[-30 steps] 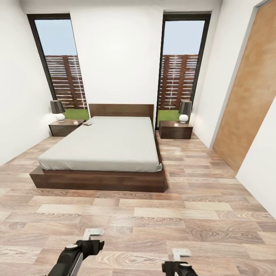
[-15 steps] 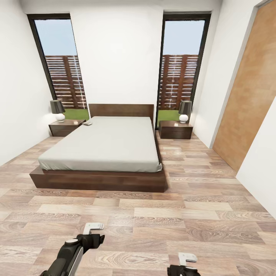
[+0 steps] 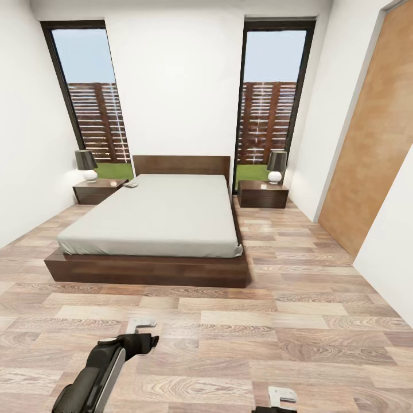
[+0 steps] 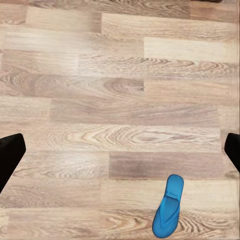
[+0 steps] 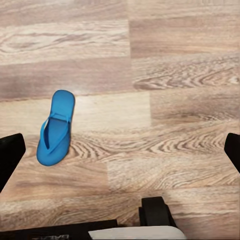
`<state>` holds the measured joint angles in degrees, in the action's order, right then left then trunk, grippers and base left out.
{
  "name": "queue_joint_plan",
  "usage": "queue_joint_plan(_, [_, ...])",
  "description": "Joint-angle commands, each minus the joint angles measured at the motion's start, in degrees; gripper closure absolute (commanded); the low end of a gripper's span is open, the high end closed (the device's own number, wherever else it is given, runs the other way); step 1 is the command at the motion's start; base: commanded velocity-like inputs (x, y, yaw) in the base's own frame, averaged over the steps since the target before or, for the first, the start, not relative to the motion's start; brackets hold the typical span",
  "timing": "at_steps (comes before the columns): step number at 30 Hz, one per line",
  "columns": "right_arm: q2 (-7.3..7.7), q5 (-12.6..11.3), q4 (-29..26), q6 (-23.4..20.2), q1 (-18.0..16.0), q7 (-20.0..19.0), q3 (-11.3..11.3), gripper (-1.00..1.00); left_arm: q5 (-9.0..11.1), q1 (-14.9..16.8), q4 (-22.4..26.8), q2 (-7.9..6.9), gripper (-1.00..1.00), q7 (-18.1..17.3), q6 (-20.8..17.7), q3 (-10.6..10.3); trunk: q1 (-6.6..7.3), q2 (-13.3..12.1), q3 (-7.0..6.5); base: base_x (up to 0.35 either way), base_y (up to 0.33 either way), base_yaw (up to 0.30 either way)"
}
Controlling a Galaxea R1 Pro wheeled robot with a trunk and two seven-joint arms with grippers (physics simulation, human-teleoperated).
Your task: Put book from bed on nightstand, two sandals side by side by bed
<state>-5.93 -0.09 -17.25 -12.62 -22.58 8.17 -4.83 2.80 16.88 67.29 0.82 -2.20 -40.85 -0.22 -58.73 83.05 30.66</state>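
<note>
One blue sandal [image 5: 55,128] lies flat on the floor [image 3: 241,321], well short of the bed [image 3: 155,221]; both grippers, left [image 4: 120,150] and right [image 5: 120,150], hang spread and empty, the right nearer.

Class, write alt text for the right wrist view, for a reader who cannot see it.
A flat bright blue flip-flop sandal lies alone, straps up, on the light wood-plank floor. The right gripper's dark fingers sit wide apart at the picture's edges, touching nothing.
</note>
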Motion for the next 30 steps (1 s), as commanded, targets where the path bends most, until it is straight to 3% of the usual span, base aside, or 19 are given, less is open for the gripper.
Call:
queue_joint_plan(1, [-0.05, 0.0, 0.2, -0.3, 0.0, 0.1, -0.4, -1.0, 0.9, 0.1, 0.6, -0.02, -1.0, 0.0, -0.8, 0.0, 0.0, 0.0, 0.06, 0.0, 0.0, 0.0])
queue_joint_plan(9, [-0.05, 0.1, 1.3, -0.3, 0.0, 0.1, -0.3, -1.0, 3.1, 0.3, 2.4, -0.4, -1.0, 0.0, -2.5, -0.1, 0.0, 0.0, 0.06, 0.0, 0.0, 0.0])
queue_joint_plan(30, [-0.72, 0.6, 1.5, -0.3, 0.0, 0.0, 1.1, -1.0, 3.7, 0.2, 7.6, -0.48, -1.0, 0.0, -4.3, 0.1, 0.0, 0.0, 0.06, 0.0, 0.0, 0.0])
